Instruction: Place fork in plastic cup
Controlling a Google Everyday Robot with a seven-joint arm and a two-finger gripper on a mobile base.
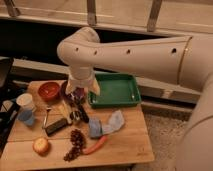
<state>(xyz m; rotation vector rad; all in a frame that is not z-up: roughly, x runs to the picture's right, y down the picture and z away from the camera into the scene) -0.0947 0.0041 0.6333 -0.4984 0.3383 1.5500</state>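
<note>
The fork [46, 117] is a thin silvery utensil lying flat on the wooden table [130, 140], left of centre and beside a black block [55, 126]. The whitish plastic cup [25, 101] stands upright near the table's left edge, with a smaller blue cup [26, 118] just in front of it. My gripper [78, 103] hangs from the cream arm over the middle of the table. It is to the right of the fork and apart from it, and it is open with nothing in it. The cup is farther left.
A red bowl [49, 90] and a dark purple bowl [66, 90] sit at the back left. A green tray [115, 90] is at the back right. Grapes [75, 141], a carrot [95, 146], a round fruit [41, 145], a blue cloth [107, 124] and a yellow piece [62, 111] lie in front.
</note>
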